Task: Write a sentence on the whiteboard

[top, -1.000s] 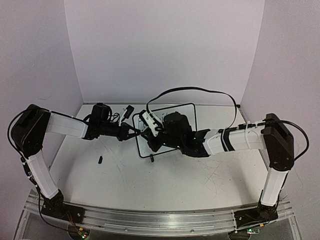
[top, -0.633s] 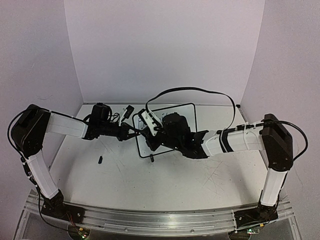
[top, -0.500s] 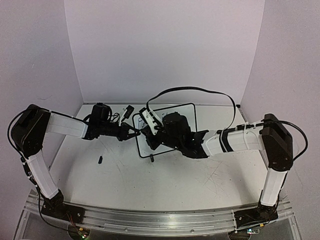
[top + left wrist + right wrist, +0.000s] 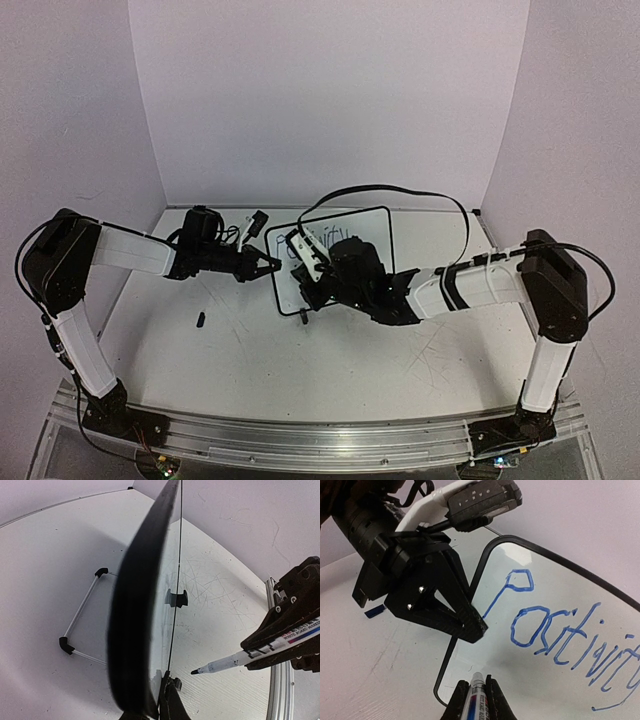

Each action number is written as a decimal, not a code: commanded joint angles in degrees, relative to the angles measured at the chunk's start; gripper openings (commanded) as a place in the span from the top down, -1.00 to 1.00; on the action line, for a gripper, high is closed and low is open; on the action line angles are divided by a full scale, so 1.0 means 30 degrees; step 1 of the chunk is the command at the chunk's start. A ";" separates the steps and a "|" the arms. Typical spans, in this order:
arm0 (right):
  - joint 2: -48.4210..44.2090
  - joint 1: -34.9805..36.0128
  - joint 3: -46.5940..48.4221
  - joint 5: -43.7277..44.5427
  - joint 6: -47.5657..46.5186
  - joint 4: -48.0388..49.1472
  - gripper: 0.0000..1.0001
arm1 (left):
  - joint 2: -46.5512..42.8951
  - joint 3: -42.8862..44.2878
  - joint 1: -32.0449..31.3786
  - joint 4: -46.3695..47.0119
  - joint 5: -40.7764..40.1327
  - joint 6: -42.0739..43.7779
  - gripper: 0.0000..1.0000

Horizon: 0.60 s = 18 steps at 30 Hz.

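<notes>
The left tool [image 4: 264, 266] is clamped on the left edge of the whiteboard [image 4: 372, 232], which stands propped on the table [image 4: 250, 360] between the two arms. Of the sentence [image 4: 560, 635], only the blue word "Positivity" shows. The right tool [image 4: 305, 282] pinches a marker [image 4: 475, 695], its tip just off the board's lower left

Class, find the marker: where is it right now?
Right wrist view: the marker sits in the right gripper, tip by the lower-left corner of the whiteboard, below the blue writing.
</notes>
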 commanded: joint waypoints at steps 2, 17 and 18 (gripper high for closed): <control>-0.0575 0.0090 0.0245 -0.0007 -0.0333 0.0682 1.00 | 0.0182 0.0228 0.0477 -0.0818 -0.5251 0.1425 1.00; 0.0895 0.0089 0.1672 0.0144 -0.0270 0.0791 1.00 | 0.0296 0.0382 0.0464 -0.0992 -0.5151 0.1464 1.00; 0.0932 0.0080 0.1703 0.0117 -0.0262 0.0793 1.00 | 0.0299 0.0384 0.0466 -0.0993 -0.5151 0.1466 1.00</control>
